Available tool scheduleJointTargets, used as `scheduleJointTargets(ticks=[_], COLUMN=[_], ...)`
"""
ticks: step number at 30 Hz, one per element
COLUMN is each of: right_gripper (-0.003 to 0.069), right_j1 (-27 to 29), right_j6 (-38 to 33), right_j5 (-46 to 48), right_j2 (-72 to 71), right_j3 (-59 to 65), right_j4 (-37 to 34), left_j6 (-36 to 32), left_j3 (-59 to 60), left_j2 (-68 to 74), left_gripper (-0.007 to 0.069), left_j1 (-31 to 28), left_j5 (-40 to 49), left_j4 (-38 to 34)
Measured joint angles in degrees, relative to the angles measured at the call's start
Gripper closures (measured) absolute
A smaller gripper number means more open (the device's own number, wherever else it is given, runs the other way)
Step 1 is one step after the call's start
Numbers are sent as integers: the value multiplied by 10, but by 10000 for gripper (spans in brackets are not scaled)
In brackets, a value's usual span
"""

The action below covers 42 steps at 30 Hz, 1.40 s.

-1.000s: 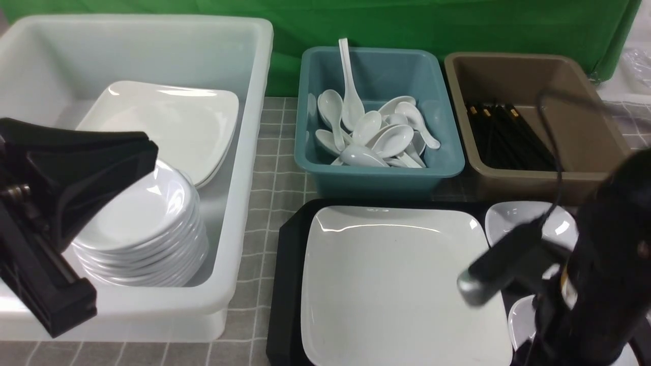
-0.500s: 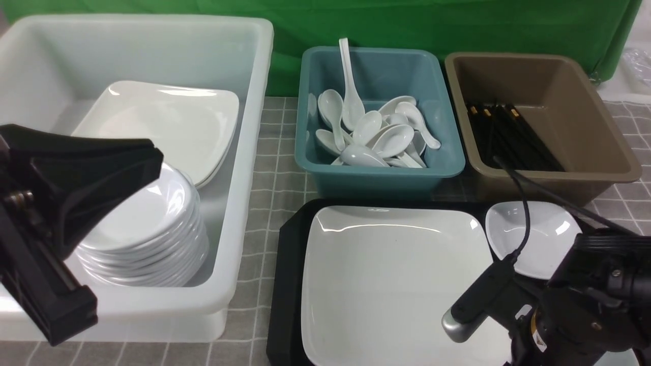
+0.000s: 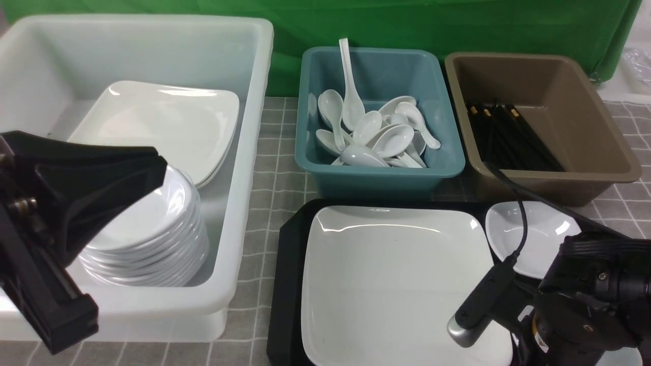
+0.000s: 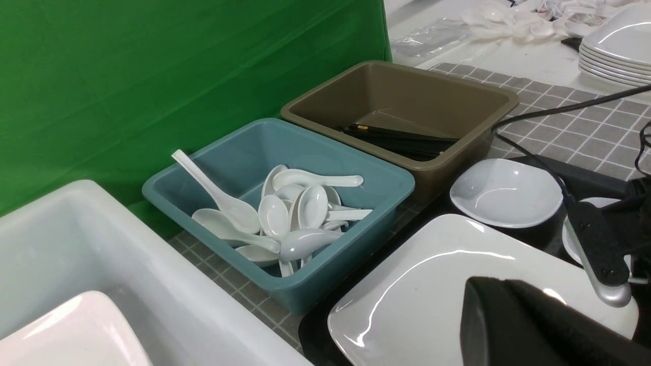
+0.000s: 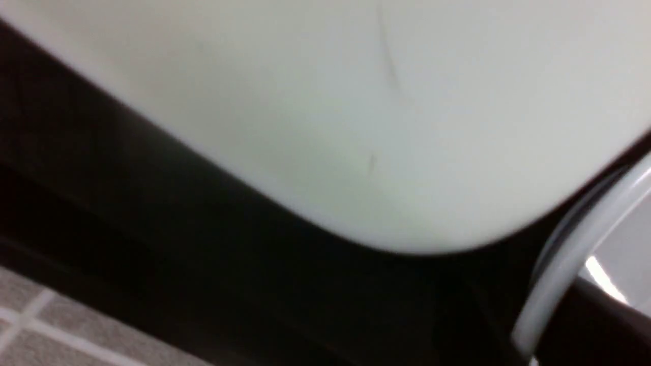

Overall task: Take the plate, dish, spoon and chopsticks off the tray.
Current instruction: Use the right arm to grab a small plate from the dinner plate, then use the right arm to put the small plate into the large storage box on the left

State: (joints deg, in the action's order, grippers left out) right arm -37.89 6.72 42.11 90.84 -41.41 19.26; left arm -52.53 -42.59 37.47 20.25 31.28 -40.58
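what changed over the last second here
The right arm dropped from above the right side of the tray to the near right corner of the plate. Its jaws are out of view, so a grip cannot be confirmed. The left gripper, shut, sank slightly over the white tub. Plate, dish and tray stayed put.

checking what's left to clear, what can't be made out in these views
- Right tool: out of sight in the front view, behind the right arm and the bottom edge; its grip cannot be told.
- Right wrist view: blurred, only a plate corner over the tray, a white dish's rim and some tiled cloth.
- Tray's near right part: covered by that arm in the front view, so any spoon or chopsticks there are hidden.
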Motion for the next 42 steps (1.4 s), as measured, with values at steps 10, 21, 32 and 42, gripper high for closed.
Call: scheduleJointTargets(ticks=[10,21,32,42], right_gripper=[598,598,598,587], right_j1=[-58,-217,-264,-264], right_j6=[49,-82,-265,-289], right_j5=[162,77,32,37], right_j2=[-114,-56,248,381], right_j3=[-91,-468,-769,-871], right_j4=[-21,-20,-29,-42], left_j6=[2,409,557,553], left_j3=[0,-6,-7,-7], left_j2=[0,-144,-297,-299], left_gripper=[616,616,616,616], left_j1=[0,0,0,0], left_j5=[1,96,221,223], left_j4=[2,369,519,504])
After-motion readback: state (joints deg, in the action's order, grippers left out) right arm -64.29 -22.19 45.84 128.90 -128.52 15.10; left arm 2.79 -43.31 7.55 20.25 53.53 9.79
